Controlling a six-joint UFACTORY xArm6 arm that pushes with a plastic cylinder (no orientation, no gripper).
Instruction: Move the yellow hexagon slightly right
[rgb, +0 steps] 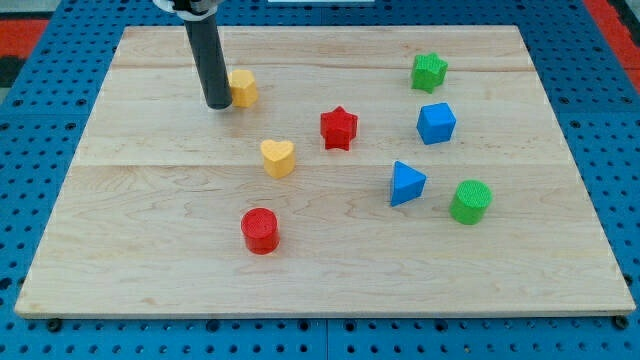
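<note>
The yellow hexagon lies near the view's top, left of centre, on the wooden board. My tip stands right against the hexagon's left side; the dark rod rises from it to the view's top edge. The rod hides the hexagon's left edge.
A yellow heart lies below the hexagon. A red star is at centre and a red cylinder lower down. On the right are a green star, a blue cube, a blue triangle and a green cylinder.
</note>
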